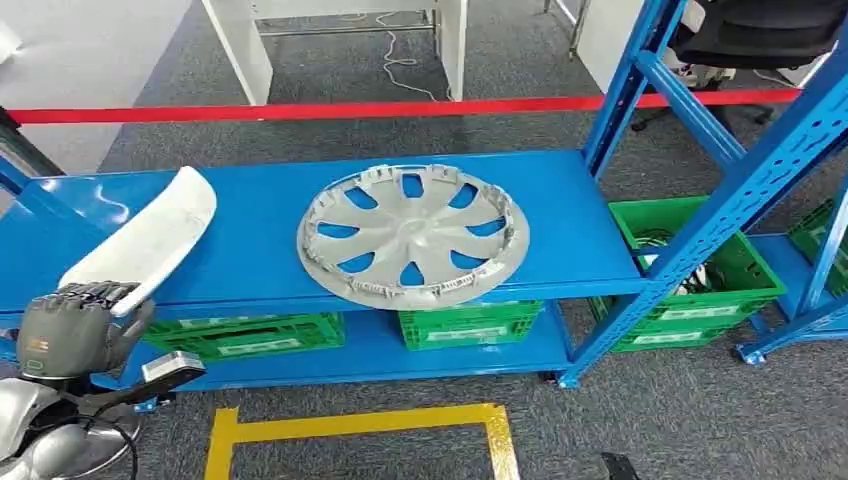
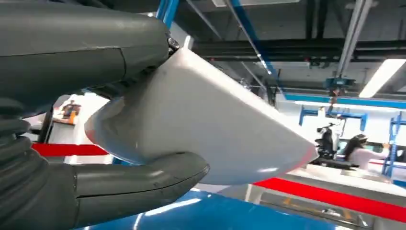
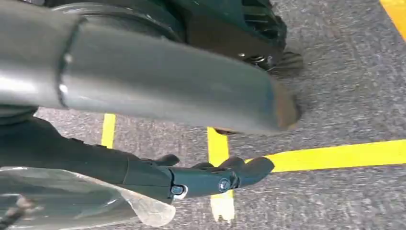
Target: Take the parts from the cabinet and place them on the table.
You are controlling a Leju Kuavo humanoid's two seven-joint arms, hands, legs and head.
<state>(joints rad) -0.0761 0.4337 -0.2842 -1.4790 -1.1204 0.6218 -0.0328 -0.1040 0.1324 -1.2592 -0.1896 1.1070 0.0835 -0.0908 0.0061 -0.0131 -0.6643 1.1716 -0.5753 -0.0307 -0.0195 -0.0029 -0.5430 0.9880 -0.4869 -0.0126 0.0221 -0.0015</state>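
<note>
The left hand [image 1: 75, 325] grips a white curved part [image 1: 150, 240], held above the blue shelf [image 1: 560, 200]; a silver wheel cover [image 1: 413, 236] lies on that shelf, beside the part. The right hand [image 3: 210, 143] hangs over the grey floor [image 3: 344, 86], fingers spread, holding nothing.

The left hand [image 1: 75, 325] covers the near end of the white part [image 1: 150, 245] in the head view, but the left wrist view shows how the fingers hold it. Green crates [image 1: 470, 322] sit under the blue shelf [image 1: 250, 260] and to its right. The people far off in the left wrist view can be made out.
</note>
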